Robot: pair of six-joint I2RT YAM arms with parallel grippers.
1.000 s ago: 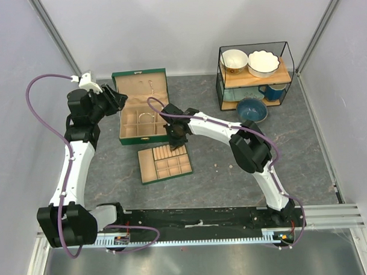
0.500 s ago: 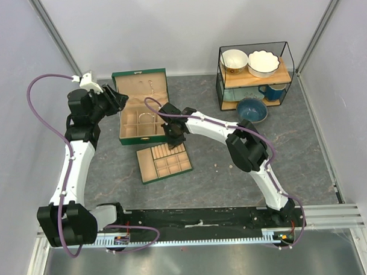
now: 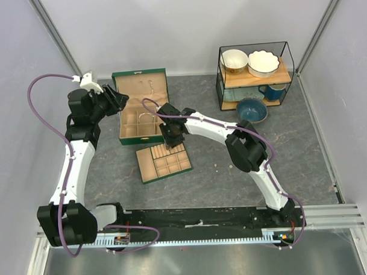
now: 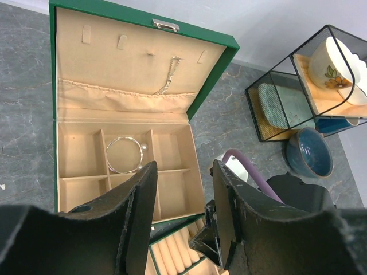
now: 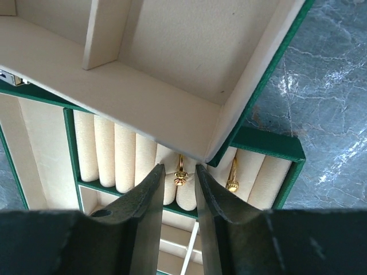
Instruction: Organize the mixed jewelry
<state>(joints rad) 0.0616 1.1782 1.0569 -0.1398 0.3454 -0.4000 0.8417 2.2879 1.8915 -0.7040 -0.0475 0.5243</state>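
A thin silvery bangle (image 4: pixel 123 154) lies in a middle compartment of the open green box (image 3: pixel 141 137); it also shows in the top view (image 3: pixel 148 116). A fine chain (image 4: pixel 166 80) hangs in the lid. A green tray (image 3: pixel 143 170) with tan ring rolls sits in front of the box. Two gold rings sit in its rolls, one (image 5: pixel 180 175) seen between my right fingers and one (image 5: pixel 232 175) further right. My right gripper (image 5: pixel 179 172) hovers narrowly open over the rolls at the box's front corner (image 3: pixel 172 139). My left gripper (image 4: pixel 183 172) is open and empty above the box (image 3: pixel 119 100).
A black wire shelf (image 3: pixel 289 55) at the back right holds two bowls (image 3: pixel 234 60) and a blue mug (image 3: pixel 272 92). A blue bowl (image 3: pixel 252 110) stands on the table beside it. A tiny pale piece (image 3: pixel 216 168) lies on the table right of the tray.
My right gripper has moved a little left and toward the box's front corner over the ring rolls. The left arm has not moved.
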